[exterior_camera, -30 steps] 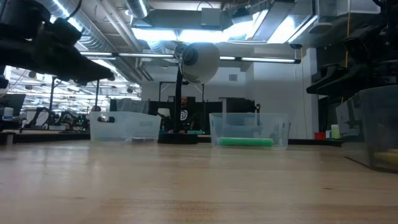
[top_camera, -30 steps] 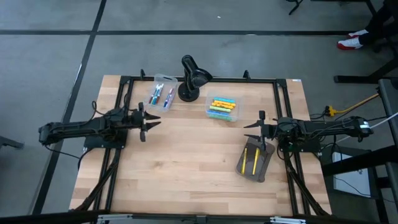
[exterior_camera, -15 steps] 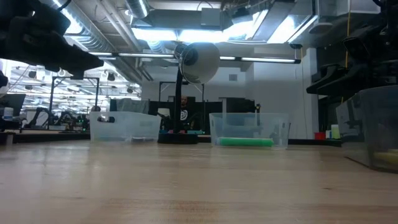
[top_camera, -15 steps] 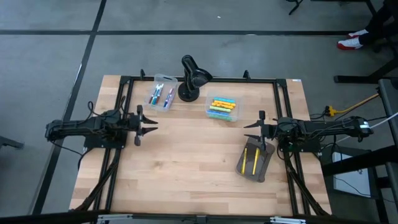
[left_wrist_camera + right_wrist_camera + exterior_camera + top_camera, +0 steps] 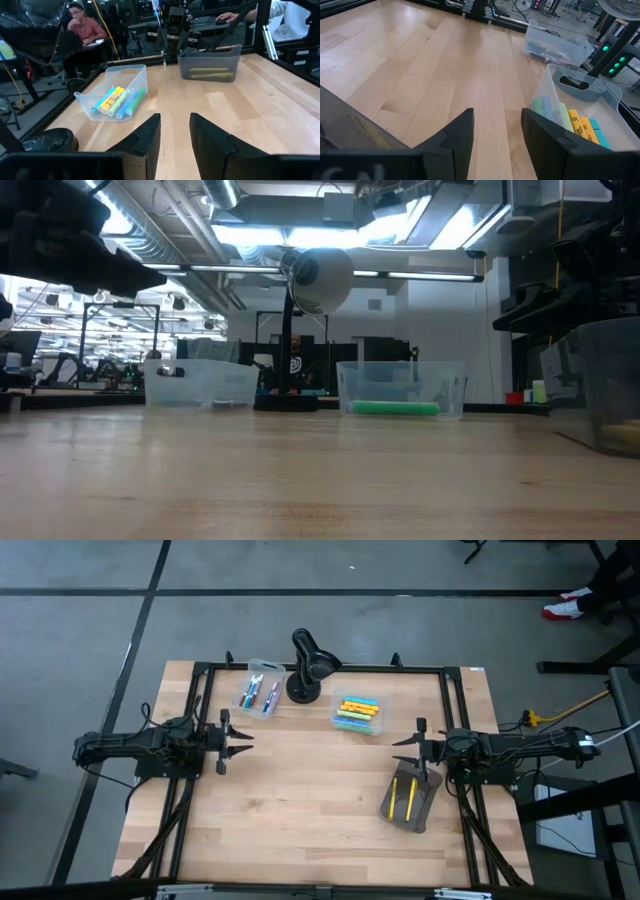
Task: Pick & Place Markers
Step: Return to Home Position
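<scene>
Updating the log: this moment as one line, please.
left claw: open, empty, left side | right claw: open, empty, right side | markers: in bins

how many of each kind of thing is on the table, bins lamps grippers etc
clear bins: 2, left and right
grey bin: 1
lamp: 1
grippers: 2, left gripper and right gripper
markers: too small to count
total: 6, leaving out the markers
</scene>
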{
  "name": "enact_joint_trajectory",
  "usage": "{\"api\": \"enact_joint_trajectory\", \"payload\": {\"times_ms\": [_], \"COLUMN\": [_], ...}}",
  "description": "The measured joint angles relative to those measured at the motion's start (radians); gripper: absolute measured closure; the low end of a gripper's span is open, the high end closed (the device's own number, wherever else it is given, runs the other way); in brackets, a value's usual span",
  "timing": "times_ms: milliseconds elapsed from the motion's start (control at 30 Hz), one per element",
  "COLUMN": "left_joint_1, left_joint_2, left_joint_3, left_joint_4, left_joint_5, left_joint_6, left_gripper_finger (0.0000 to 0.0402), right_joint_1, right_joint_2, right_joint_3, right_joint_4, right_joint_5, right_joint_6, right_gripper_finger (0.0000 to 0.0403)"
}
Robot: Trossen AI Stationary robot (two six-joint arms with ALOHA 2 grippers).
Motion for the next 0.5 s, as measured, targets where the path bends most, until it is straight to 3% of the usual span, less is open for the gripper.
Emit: {"api": "enact_joint_trajectory", "payload": {"times_ms": [500], "left_joint_1": [0.001], "left_joint_2": [0.058], "left_joint_3": [-0.001], "left_joint_4": [0.0], "left_joint_5": [-0.006], "left_joint_6": [-0.001], "left_gripper_finger": [0.0303], "right_joint_1": [0.0], "right_joint_2": [0.0], "right_joint_3": [0.0], "right_joint_4": [0.0], "right_joint_5": [0.0], "right_joint_6": [0.0], "right_gripper_finger": [0.024]}}
